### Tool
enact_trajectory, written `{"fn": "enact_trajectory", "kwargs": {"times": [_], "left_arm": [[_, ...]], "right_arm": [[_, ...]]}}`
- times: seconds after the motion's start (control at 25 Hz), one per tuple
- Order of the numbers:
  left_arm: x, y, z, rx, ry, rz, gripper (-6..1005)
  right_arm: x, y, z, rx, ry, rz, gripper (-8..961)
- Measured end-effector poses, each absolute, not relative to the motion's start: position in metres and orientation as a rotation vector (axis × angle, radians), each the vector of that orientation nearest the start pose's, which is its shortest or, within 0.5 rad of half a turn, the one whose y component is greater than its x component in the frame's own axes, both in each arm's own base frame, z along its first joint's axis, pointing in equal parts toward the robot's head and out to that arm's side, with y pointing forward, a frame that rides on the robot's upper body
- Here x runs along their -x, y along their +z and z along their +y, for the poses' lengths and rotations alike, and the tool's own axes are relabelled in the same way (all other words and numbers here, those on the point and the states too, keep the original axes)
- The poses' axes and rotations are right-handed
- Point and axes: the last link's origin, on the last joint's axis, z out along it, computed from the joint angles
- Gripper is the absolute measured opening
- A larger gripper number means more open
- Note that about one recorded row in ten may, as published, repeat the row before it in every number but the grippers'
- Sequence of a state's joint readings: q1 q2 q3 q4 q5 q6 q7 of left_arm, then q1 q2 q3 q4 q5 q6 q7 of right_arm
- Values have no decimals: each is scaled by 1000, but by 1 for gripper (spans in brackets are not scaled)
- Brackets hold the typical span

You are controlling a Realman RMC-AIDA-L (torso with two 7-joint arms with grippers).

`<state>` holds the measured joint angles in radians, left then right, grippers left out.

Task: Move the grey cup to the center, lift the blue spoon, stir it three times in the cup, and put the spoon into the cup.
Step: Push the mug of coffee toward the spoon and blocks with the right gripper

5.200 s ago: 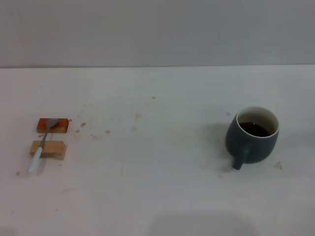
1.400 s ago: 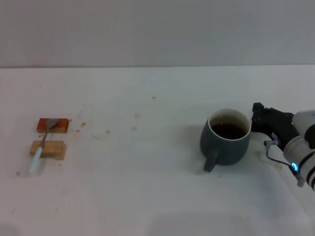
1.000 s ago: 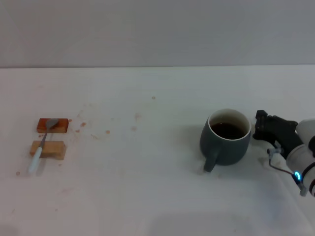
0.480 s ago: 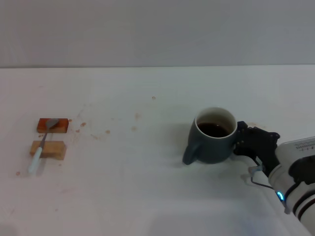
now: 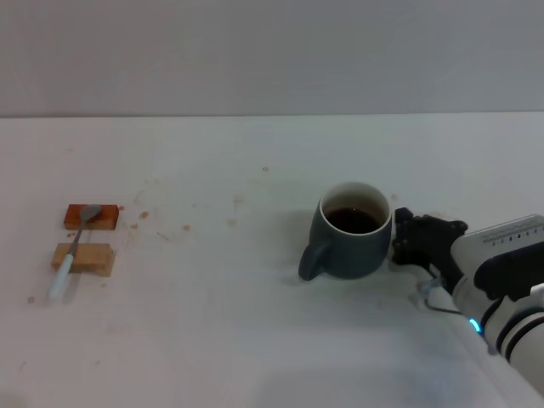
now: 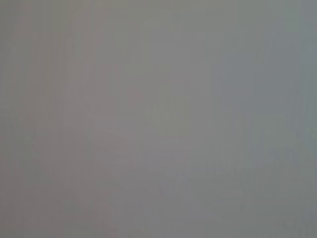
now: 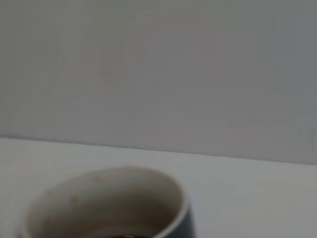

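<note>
The grey cup (image 5: 347, 252) stands right of the table's middle, with dark liquid inside and its handle pointing left and toward me. My right gripper (image 5: 405, 241) presses against the cup's right side, its arm coming in from the lower right. In the right wrist view the cup's cream rim (image 7: 106, 198) fills the lower part, very close. The blue spoon (image 5: 71, 247) lies at the far left, its metal bowl on a reddish block (image 5: 92, 218) and its pale handle across a tan block (image 5: 83, 257). My left gripper is out of view.
The white table (image 5: 221, 331) has small brown stains between the blocks and the cup. A grey wall runs behind the table's far edge. The left wrist view holds only a plain grey surface.
My right gripper came in from the right and has slid the cup leftward toward the middle. The cup's handle swung from the front to the left. The spoon has not moved.
</note>
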<state>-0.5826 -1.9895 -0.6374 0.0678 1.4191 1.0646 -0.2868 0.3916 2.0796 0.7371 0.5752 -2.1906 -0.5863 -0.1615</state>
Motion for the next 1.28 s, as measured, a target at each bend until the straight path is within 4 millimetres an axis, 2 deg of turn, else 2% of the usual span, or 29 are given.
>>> {"fn": "enact_trajectory", "kwargs": {"times": [0.16, 0.48, 0.84, 1.28], "left_arm": [[400, 118, 356, 935, -674, -731, 852], [398, 114, 356, 932, -686, -732, 851], [397, 114, 356, 919, -694, -735, 850], [396, 116, 356, 912, -710, -734, 848]], "right_arm": [[-291, -97, 338, 1908, 375, 703, 5], [-285, -102, 345, 1962, 324, 666, 5], [-275, -106, 354, 2003, 315, 652, 5], [-252, -109, 367, 2036, 362, 615, 5]]}}
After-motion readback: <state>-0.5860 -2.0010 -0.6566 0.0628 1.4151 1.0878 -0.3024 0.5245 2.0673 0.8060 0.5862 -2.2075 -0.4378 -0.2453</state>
